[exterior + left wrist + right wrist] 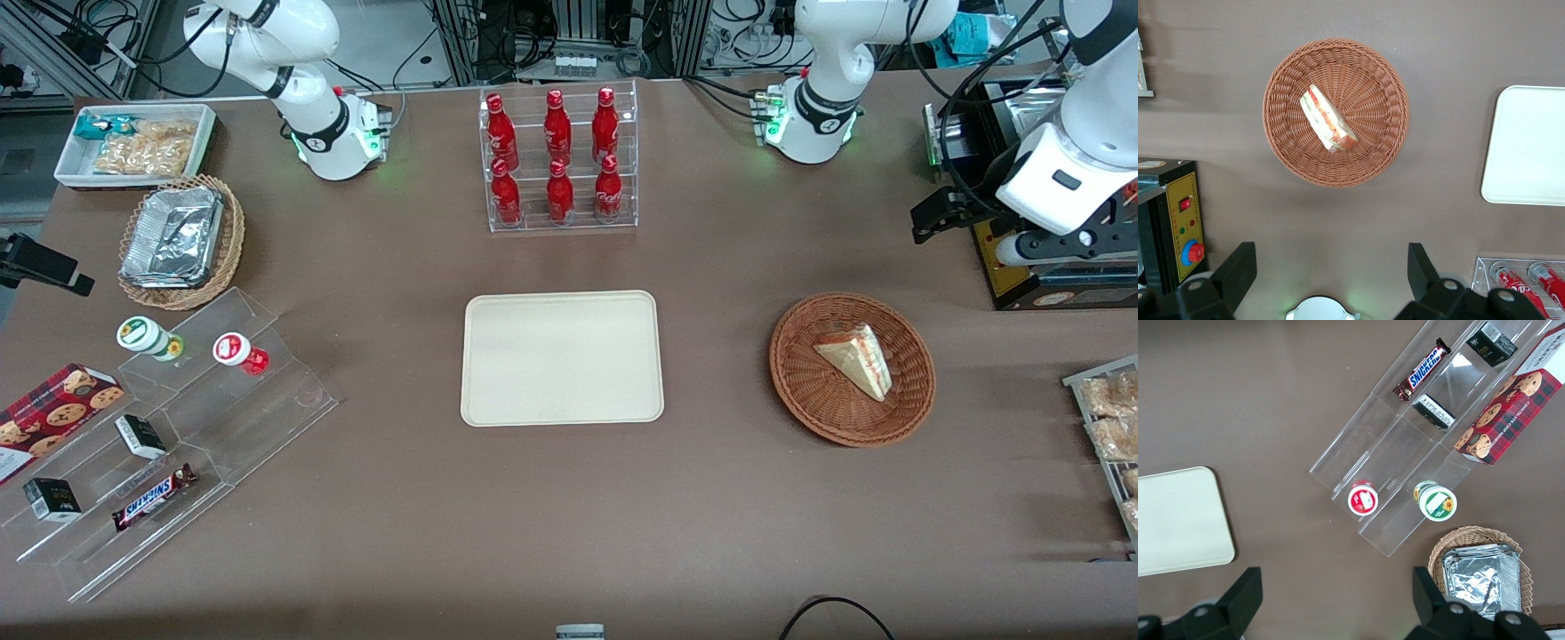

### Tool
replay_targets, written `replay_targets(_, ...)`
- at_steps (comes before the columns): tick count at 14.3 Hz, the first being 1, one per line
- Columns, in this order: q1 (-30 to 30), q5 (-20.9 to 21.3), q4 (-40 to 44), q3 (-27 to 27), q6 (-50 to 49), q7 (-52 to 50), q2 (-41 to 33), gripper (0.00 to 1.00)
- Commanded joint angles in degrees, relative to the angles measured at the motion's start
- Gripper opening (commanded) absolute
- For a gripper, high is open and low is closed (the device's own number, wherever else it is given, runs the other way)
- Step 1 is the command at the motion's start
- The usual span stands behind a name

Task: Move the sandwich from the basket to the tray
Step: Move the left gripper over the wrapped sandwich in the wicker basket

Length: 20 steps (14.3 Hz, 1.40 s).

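Sandwich (855,358) first: it lies on its side inside the reddish-brown basket (805,391), toward the working arm's end of the counter (569,516), with its red and green filling stripe along one long edge. The cream tray (562,357) sits bare in the middle of the counter, well apart from the basket.

Your hand (1331,273) is raised well above the counter, farther from the front camera than the basket, with its fingers spread wide and nothing between them. In my judgement the step now is the approach. Bring the hand over the wedge and turn the wrist so the fingers (1237,270) close across the two flat bread faces, not along the wedge's length. Come down inside the rim without brushing the wicker, and squeeze gently; the bread looks soft and will likely crush or slip under a hard grip.

Readable writing: a chocolate bar (153,497) on the clear stepped rack (267,427) toward the parked arm's end says "SNICKERS". The red bottles (557,156) in the clear stand carry white script too small to read.
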Motion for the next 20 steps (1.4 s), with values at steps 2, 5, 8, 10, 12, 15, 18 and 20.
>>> replay_targets(2, -0.3, -0.7, 1.3, 0.4, -2.7, 1.0, 0.4, 1.0)
replay_targets(5, 0.1, -0.6, -0.9, 0.5, -5.2, 1.0, 2.9, 1.0)
replay_targets(8, 0.0, 0.4, -9.8, 0.6, 4.6, 1.0, 3.6, 1.0)
replay_targets(10, 0.1, 0.5, -16.9, 0.7, 12.0, 1.0, 3.0, 1.0)
replay_targets(12, 0.8, 0.5, -22.8, 0.8, 20.2, 1.0, 2.7, 1.0)
replay_targets(15, 2.6, 0.4, -30.6, 0.8, 31.6, -0.2, 2.6, 1.0)
replay_targets(18, 3.5, 0.3, -34.3, 0.8, 40.2, -8.9, 3.3, 1.0)
replay_targets(20, 3.5, 0.3, -35.2, 0.8, 43.8, -20.1, 4.5, 1.0)
